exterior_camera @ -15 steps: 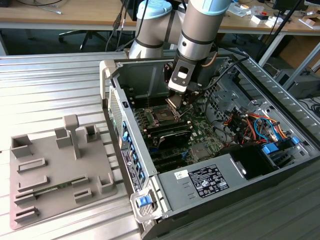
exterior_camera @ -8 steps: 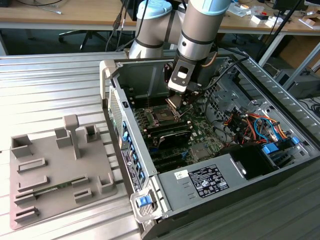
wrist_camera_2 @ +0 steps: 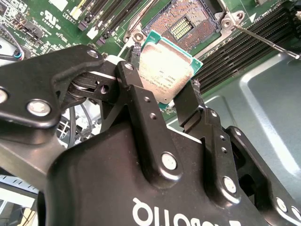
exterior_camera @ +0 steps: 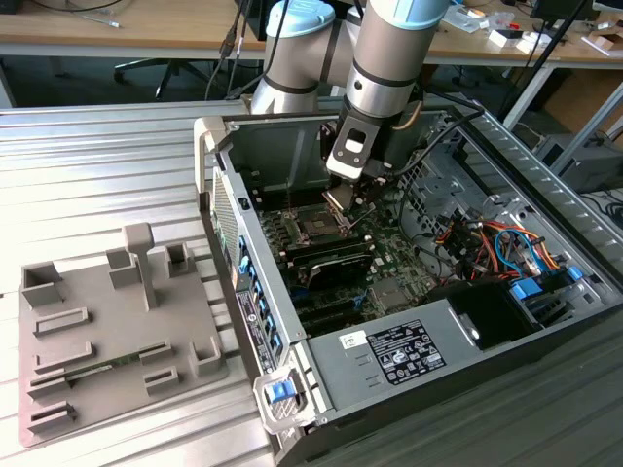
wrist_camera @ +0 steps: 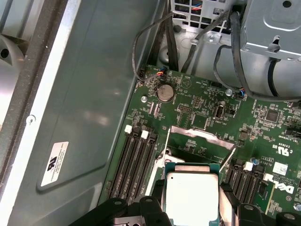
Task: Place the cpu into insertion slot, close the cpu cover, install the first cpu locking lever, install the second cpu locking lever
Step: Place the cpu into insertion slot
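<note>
My gripper [exterior_camera: 343, 199] hangs inside the open computer case, shut on the cpu [wrist_camera_2: 164, 70], a thin square chip with a silver-tan face and green edge. In both wrist views the black fingers [wrist_camera_2: 138, 101] clamp it on two opposite edges. The cpu [wrist_camera: 192, 193] is held tilted, just above and beside the insertion slot [wrist_camera_2: 188, 22], whose pin field lies bare on the green board. The insertion slot [exterior_camera: 318, 227] sits just below the gripper in the exterior view. The cpu cover [wrist_camera: 202, 133] stands raised at the socket's far edge. A thin locking lever [wrist_camera_2: 263, 38] juts up beside the socket.
Black memory slots [wrist_camera: 134, 162] flank the socket on both sides. The grey case wall [wrist_camera: 89, 103] rises close by, and loose cables [wrist_camera: 221, 56] hang near the drive cage. A grey fixture tray [exterior_camera: 107, 321] lies outside the case at the exterior view's left.
</note>
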Robot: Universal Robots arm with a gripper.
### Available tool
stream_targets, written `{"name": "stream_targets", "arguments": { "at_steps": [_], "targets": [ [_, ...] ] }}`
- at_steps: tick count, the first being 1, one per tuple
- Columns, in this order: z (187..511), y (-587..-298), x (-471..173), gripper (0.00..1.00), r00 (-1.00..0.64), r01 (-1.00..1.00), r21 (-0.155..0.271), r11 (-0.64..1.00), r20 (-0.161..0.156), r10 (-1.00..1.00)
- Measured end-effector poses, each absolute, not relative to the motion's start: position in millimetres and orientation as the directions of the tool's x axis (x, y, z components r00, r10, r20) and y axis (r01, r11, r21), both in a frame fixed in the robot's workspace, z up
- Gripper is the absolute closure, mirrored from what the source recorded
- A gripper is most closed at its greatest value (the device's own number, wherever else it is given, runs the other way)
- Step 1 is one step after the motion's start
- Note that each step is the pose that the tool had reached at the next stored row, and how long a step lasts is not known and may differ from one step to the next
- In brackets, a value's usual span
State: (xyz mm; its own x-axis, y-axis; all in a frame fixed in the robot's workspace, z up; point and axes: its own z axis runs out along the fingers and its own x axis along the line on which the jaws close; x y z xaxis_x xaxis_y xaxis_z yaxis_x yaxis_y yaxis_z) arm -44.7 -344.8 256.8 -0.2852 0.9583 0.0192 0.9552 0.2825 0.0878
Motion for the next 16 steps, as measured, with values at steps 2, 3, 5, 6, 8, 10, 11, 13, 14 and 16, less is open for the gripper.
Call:
{"name": "stream_targets", "arguments": {
  "at_steps": [2, 3, 5, 6, 8, 10, 11, 13, 14, 16],
  "targets": [
    [256.8, -344.8, -44.7, 0.45, -0.282, 0.956, 0.088, 0.279, 0.019, 0.959],
    [256.8, -344.8, -44.7, 0.45, -0.281, 0.956, 0.088, 0.278, 0.019, 0.960],
    [256.8, -344.8, -44.7, 0.45, -0.278, 0.957, 0.088, 0.275, 0.019, 0.960],
    [256.8, -344.8, -44.7, 0.45, -0.277, 0.958, 0.088, 0.274, 0.019, 0.961],
    [256.7, -344.8, -44.7, 0.45, -0.272, 0.959, 0.088, 0.270, 0.019, 0.962],
    [256.7, -344.8, -44.7, 0.45, -0.270, 0.959, 0.088, 0.268, 0.019, 0.963],
    [256.7, -344.8, -44.7, 0.45, -0.269, 0.960, 0.088, 0.266, 0.019, 0.963],
    [256.7, -344.8, -44.7, 0.45, -0.264, 0.961, 0.088, 0.262, 0.019, 0.964],
    [256.6, -344.8, -44.7, 0.45, -0.263, 0.962, 0.088, 0.260, 0.019, 0.965],
    [256.6, -344.8, -44.7, 0.45, -0.260, 0.962, 0.088, 0.257, 0.019, 0.965]
  ]
}}
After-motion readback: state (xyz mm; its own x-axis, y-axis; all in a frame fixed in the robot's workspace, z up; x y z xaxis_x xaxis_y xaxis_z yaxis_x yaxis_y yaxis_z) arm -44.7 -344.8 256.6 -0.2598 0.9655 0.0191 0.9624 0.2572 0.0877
